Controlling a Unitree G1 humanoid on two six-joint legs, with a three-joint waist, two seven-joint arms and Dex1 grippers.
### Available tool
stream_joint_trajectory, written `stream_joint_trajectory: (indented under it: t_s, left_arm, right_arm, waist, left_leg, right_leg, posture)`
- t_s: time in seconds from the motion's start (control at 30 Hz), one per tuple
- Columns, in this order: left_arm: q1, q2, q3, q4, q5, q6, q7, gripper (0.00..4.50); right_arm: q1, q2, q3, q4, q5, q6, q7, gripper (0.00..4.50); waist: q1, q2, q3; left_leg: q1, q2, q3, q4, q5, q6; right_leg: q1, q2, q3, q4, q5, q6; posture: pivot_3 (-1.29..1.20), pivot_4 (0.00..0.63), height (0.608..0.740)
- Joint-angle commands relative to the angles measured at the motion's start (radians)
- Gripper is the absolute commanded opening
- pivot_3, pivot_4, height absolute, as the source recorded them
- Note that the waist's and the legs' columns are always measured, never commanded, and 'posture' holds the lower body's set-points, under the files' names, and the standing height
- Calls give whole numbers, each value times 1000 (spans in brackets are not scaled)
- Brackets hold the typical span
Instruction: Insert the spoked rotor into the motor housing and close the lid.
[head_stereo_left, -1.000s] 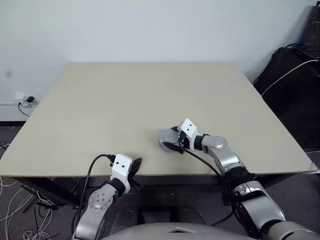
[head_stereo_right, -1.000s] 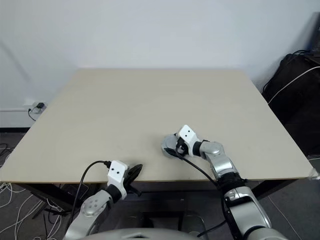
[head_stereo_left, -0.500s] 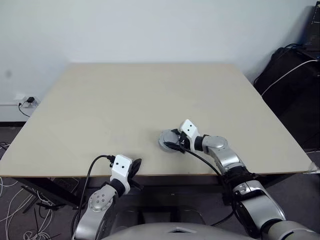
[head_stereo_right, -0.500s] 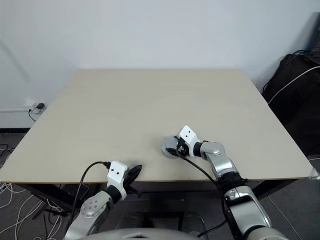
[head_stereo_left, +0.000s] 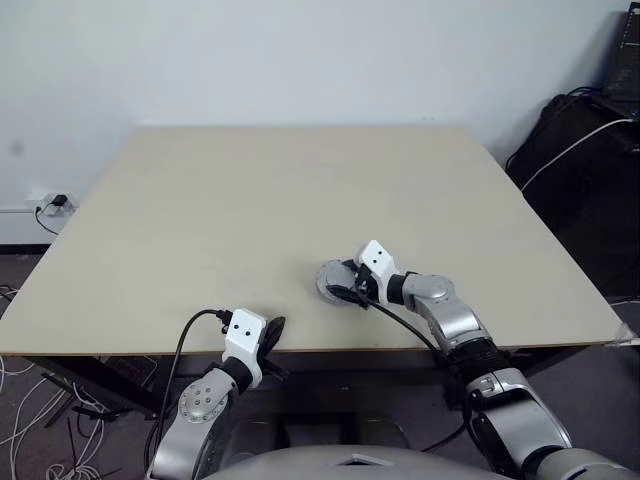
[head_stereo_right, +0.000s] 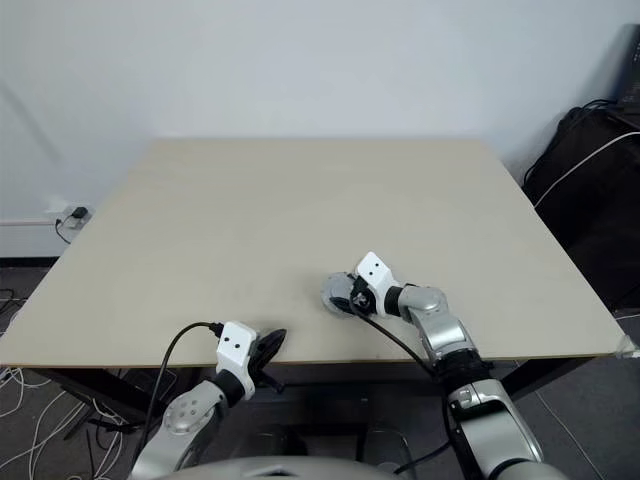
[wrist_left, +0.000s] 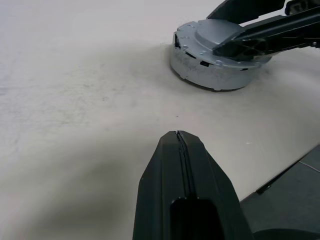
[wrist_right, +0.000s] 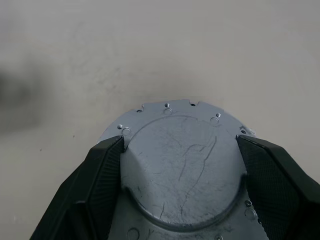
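Pale beige wood makes up the table (head_stereo_left: 250, 200), seen from the head cameras with a round grey metal lid (head_stereo_left: 334, 281) lying near its front edge, a little right of centre. The right gripper (head_stereo_left: 345, 290) reaches in from the right and sits over that lid, fingers spread to either side of it, while the left gripper (head_stereo_left: 270, 335) hangs at the table's front edge, well apart from the lid. A black bag (head_stereo_left: 585, 170) with a white cable stands on the floor to the right. From the left wrist, the left gripper's (wrist_left: 180, 145) two black fingers are pressed flat together — nothing between them — above bare tabletop, and the lid (wrist_left: 210, 67) shows further off as a low grey drum with the other arm's fingers lying across it. From the right wrist, the plain scratched face of the lid (wrist_right: 182, 165), raised in the middle, lies between the two ribbed fingers (wrist_right: 102, 180) — each pad touching the raised middle's edge.
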Motion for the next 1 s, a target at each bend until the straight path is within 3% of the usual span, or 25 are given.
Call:
stream_joint_trajectory:
  t_s: [0.03, 1.0]
  left_arm:
    - [-8, -6, -2, -28, -3, -17, 0, 0]
    - [-6, -5, -1, -18, -2, -27, -2, 0]
  right_arm:
    - [-18, 7, -19, -26, 10, -32, -9, 3257]
    - [-67, -17, 55, 13, -100, 119, -95, 3257]
  waist:
    - [0, 0, 0]
    - [1, 3, -3]
  left_leg:
    - [0, 0, 0, 0, 0, 0]
    - [3, 0, 0, 1, 0, 0]
  right_leg:
    - [0, 0, 0, 0, 0, 0]
    - [2, -1, 0, 0, 2, 0]
  posture:
    - [0, 0, 740]
    - [0, 0, 740]
